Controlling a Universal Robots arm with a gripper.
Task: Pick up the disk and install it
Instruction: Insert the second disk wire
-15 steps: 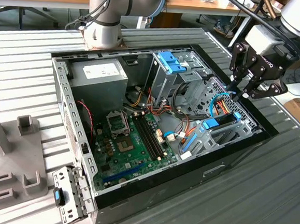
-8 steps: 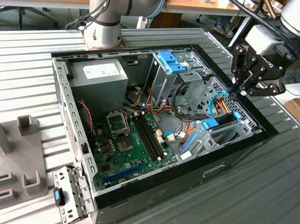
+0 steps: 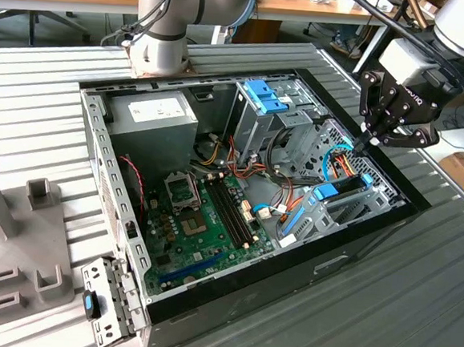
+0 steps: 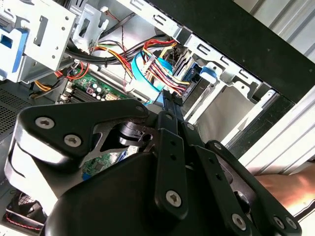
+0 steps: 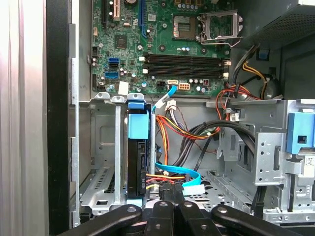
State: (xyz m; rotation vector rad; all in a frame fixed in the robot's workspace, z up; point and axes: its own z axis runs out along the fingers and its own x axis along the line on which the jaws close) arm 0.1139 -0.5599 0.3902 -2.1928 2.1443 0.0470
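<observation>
Ribbed metal bench (image 3: 44, 110) carrying open computer case (image 3: 372, 233). Disk (image 5: 138, 152) standing on edge in drive bay, long axis vertical, directly below gripper (image 3: 371, 141); fingers hanging pressed together, gripping nothing.

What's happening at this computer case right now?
A single robot arm's black gripper hovers at the corner of the open black computer case on the exterior view's right, just above the drive bay. The flat grey hard drive with its bright blue carrier frame stands on edge in the grey metal bay, beside a bundle of coloured cables. The gripper's fingers look closed and empty, poised over the drive's end.
</observation>
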